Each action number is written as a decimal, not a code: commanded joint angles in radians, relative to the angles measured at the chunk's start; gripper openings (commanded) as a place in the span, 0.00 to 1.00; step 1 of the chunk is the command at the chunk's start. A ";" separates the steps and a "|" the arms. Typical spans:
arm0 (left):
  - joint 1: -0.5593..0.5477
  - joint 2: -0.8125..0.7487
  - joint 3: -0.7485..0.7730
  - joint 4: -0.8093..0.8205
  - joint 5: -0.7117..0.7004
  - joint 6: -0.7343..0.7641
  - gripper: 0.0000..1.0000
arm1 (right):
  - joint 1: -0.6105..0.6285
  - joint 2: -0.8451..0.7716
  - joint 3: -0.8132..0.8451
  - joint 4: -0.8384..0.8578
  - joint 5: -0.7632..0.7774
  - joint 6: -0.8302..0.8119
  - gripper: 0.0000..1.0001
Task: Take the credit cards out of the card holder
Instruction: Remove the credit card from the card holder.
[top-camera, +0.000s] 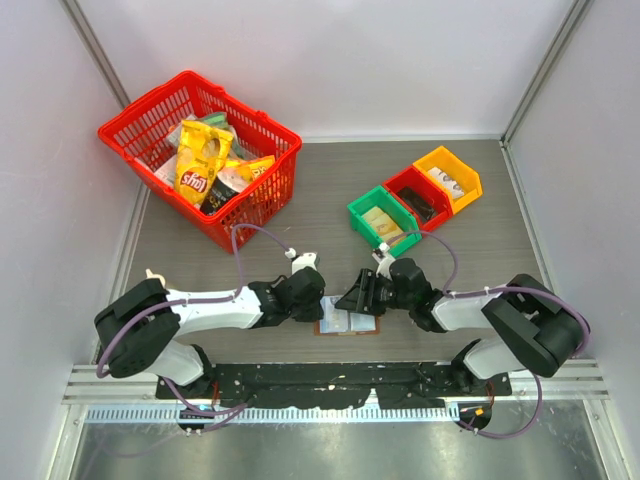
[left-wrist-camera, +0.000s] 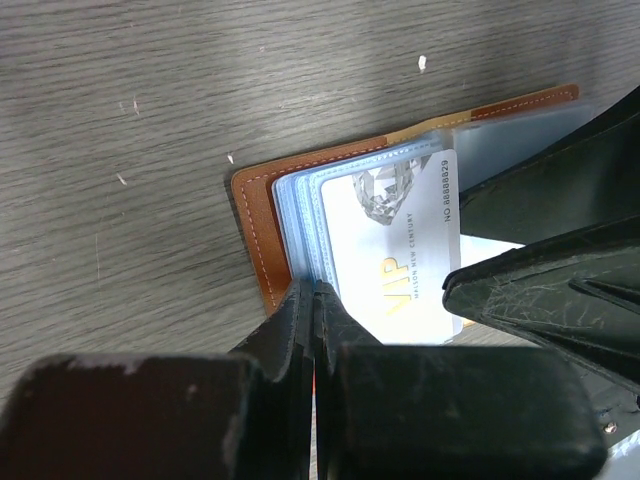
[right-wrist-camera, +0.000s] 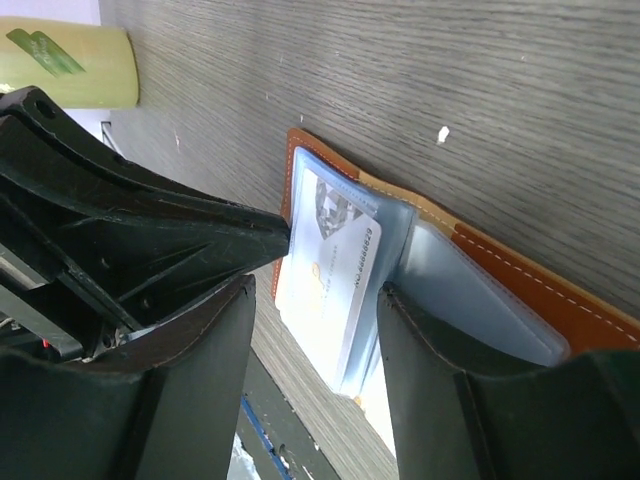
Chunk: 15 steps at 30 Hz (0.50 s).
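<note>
The brown leather card holder (top-camera: 348, 322) lies open on the table between my two grippers. It also shows in the left wrist view (left-wrist-camera: 250, 220) and the right wrist view (right-wrist-camera: 520, 275). Its pale blue sleeves hold a white credit card (left-wrist-camera: 395, 250) with gold "VIP" lettering, and the card's near end sticks out of its sleeve (right-wrist-camera: 335, 265). My left gripper (top-camera: 318, 305) is shut, its tips (left-wrist-camera: 315, 292) resting on the near edge of the sleeve stack. My right gripper (top-camera: 358, 305) is open, its fingers standing either side of the card (right-wrist-camera: 320, 330).
A red basket (top-camera: 262, 190) with yellow snack bags stands at the back left. Green (top-camera: 362, 212), red (top-camera: 400, 180) and orange (top-camera: 462, 165) bins sit in a row at the back right. The arms' base rail runs just below the card holder.
</note>
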 joint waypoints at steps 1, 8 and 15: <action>-0.002 0.026 -0.017 0.025 0.003 -0.013 0.00 | 0.018 0.003 0.032 0.101 -0.044 0.020 0.52; -0.005 0.040 -0.017 0.026 0.007 -0.016 0.00 | 0.024 -0.035 0.017 0.156 -0.068 0.035 0.45; -0.003 0.050 -0.012 0.028 0.004 -0.019 0.00 | 0.045 0.026 0.014 0.260 -0.117 0.070 0.40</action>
